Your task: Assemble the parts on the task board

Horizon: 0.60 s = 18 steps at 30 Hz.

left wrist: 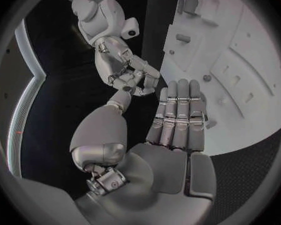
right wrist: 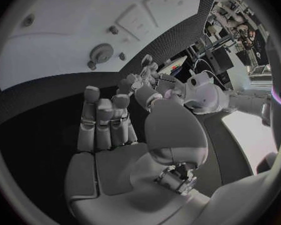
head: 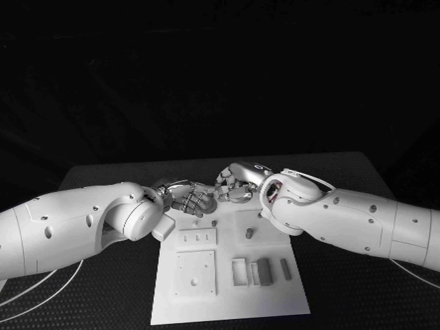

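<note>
Head view shows both of my hands meeting above the far end of the task board [head: 230, 302], which lies lengthwise in the middle of the black table [head: 359, 172]. My left hand [head: 185, 199] reaches in from the left with its fingers stretched toward the centre; my right hand [head: 242, 182] comes in from the right, just beside it, fingers partly curled. I read the two hands as touching or nearly touching at the fingertips, but I cannot tell which. In the left wrist view, the left hand [left wrist: 178, 120] lies flat with its fingers straight and side by side, thumb out to the side, nothing in the palm. The right hand [left wrist: 125, 72] faces it there with fingers bent inward; I cannot tell whether a small part sits between its fingertips. In the right wrist view, the right hand [right wrist: 106, 125] shows an empty palm with fingers upright and a little apart, and the left hand [right wrist: 143, 82] sits close beyond its fingertips. Grey parts [head: 265, 271] lie on the near right portion of the board, next to a raised square plate [head: 195, 273]. A round gear-like part [right wrist: 102, 52] rests on the board in the right wrist view.
</note>
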Motion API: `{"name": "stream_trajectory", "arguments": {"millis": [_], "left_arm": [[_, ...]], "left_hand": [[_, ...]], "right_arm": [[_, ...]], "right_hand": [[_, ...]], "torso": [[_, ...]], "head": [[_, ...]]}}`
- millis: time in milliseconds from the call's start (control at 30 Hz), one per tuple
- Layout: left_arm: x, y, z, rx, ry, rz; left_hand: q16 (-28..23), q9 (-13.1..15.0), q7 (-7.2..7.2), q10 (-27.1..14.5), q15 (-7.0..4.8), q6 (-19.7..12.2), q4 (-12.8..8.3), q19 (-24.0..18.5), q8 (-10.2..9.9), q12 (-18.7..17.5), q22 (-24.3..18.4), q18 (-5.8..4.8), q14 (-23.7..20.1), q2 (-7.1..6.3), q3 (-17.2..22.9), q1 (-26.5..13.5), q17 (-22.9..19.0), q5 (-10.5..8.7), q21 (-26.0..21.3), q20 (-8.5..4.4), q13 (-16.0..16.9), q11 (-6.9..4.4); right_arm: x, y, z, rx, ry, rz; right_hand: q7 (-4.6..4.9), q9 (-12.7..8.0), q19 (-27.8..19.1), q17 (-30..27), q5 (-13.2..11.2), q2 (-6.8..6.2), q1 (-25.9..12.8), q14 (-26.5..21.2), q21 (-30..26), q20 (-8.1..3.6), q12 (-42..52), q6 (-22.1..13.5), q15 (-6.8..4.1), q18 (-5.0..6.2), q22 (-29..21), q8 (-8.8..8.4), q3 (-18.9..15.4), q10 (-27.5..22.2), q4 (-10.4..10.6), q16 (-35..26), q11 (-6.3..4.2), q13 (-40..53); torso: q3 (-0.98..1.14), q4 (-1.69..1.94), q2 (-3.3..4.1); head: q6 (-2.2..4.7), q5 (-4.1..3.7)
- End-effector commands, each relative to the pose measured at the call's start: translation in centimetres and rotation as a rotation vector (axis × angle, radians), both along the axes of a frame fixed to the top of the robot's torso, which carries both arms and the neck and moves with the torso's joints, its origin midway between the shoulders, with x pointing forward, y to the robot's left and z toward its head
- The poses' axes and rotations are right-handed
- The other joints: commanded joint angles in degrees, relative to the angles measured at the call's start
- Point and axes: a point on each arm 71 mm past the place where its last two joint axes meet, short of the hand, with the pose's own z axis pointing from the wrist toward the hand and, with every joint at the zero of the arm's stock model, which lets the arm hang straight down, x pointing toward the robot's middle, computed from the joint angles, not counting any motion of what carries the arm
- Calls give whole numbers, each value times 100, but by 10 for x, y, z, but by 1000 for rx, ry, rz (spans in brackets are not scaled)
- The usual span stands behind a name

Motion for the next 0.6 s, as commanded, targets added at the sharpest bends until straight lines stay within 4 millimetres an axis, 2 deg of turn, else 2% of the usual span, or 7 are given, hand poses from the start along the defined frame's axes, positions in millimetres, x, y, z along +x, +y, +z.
{"name": "stream_trajectory", "arguments": {"millis": [33,100,133,233,600], "left_arm": [[-1,-3,1,14,-6,-10],[-1,-3,1,14,-5,-11],[-1,-3,1,13,-5,-13],[-1,-4,1,13,-7,-13],[-1,-8,1,2,0,-4]], "left_hand": [[-34,-9,-11,48,-8,58,-5,57,24,48,9,-30,60,90,18,-9,19,-5,16,4,11,-9],[-38,-11,-15,50,-11,65,-10,61,25,53,10,-31,66,119,22,-2,26,-5,16,1,12,-12],[-45,-13,-25,60,-17,88,-19,67,33,63,10,-33,79,191,34,22,41,-4,17,-3,16,-19],[-55,-16,-35,77,-23,115,-23,78,41,78,12,-36,94,252,41,42,61,4,19,-11,20,-28],[-146,-70,12,-16,5,19,-37,21,-34,48,1,-65,47,255,20,117,94,2,-20,2,2,14]], "right_arm": [[-2,3,-1,-29,12,28],[-3,3,-2,-33,15,31],[-3,3,-2,-33,16,33],[-4,4,-2,-34,18,40],[-7,9,-1,-28,17,56]], "right_hand": [[145,11,45,-6,16,11,-46,14,28,-14,18,204,-48,34,101,28,6,45,13,35,-13,4],[145,11,45,-6,16,11,-47,14,28,-14,18,204,-48,34,101,28,6,45,14,35,-13,4],[144,11,45,-7,16,11,-47,14,28,-15,18,205,-48,34,101,28,6,45,14,35,-13,4],[144,12,46,-8,16,12,-47,15,28,-15,18,206,-49,34,100,28,7,46,13,35,-14,4],[140,15,55,-15,16,20,-62,23,31,-19,18,218,-53,34,99,28,10,57,17,39,-18,2]], "torso": [[2,-9,-1],[-1,-2,-1],[-2,2,-1],[-1,-1,-2],[-1,4,-4]], "head": [[-6,-7],[-16,-10],[-17,-11],[-27,-9],[-38,-6]]}}
